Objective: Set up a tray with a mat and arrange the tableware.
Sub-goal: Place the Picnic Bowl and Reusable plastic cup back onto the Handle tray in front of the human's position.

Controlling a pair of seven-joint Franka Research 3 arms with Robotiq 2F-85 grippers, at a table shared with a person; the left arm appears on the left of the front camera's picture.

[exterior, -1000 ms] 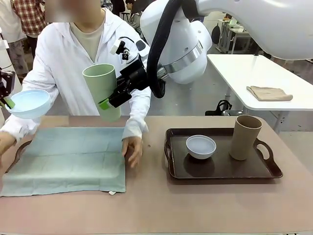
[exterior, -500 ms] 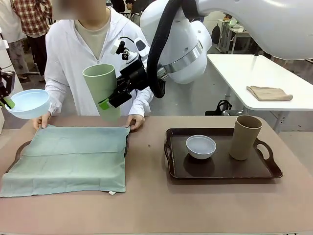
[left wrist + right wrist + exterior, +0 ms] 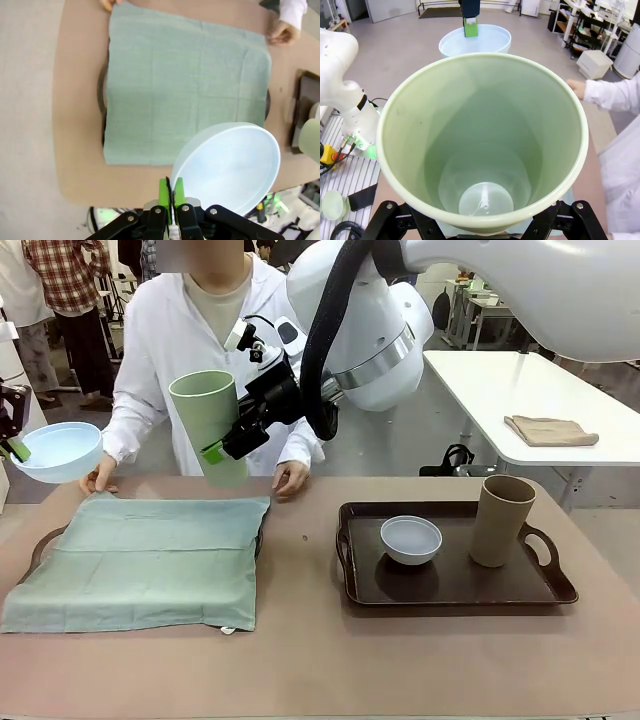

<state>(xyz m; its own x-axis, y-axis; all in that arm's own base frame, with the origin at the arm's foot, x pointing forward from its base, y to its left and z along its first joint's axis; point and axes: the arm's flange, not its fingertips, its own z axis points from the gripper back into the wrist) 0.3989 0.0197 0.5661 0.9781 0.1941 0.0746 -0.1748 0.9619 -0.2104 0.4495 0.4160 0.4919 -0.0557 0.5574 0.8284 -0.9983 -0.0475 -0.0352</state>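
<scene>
My left gripper (image 3: 14, 448) is shut on the rim of a pale blue bowl (image 3: 56, 450), held above the table's far left; its green pads (image 3: 171, 189) pinch the bowl (image 3: 235, 165) over the mat. My right gripper (image 3: 215, 446) is shut on a light green tumbler (image 3: 207, 425), tilted in the air above the mat; I look down into the tumbler (image 3: 485, 145). A green mat (image 3: 140, 560) lies spread over a dark tray (image 3: 40, 543). A second tray (image 3: 455, 585) on the right holds a greyish white bowl (image 3: 411, 538) and a tan tumbler (image 3: 500, 520).
The person stands at the far side with one hand (image 3: 100, 480) and the other hand (image 3: 290, 478) at the mat's far corners. A white side table with a folded beige cloth (image 3: 550, 430) stands back right. Bare tabletop (image 3: 300, 590) lies between the trays.
The person has straightened up and drawn both hands from the mat's sides to its far corners, pulling the mat flat. Both arms have stayed still with their loads.
</scene>
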